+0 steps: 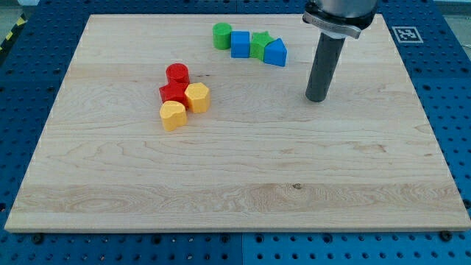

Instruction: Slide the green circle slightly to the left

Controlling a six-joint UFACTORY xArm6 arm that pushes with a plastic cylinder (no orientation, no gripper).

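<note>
The green circle [221, 35] stands near the view's top, at the left end of a row. To its right, touching in line, are a blue cube [240, 44], a green star [260, 43] and a blue triangular block [276, 53]. My tip [317, 97] rests on the board, to the right of and below this row, well apart from the green circle.
A second cluster sits at centre left: a red circle [176, 73], a red star [174, 93], a yellow hexagon [197, 96] and a yellow heart-like block [173, 115]. The wooden board [235, 184] ends in blue perforated table all around.
</note>
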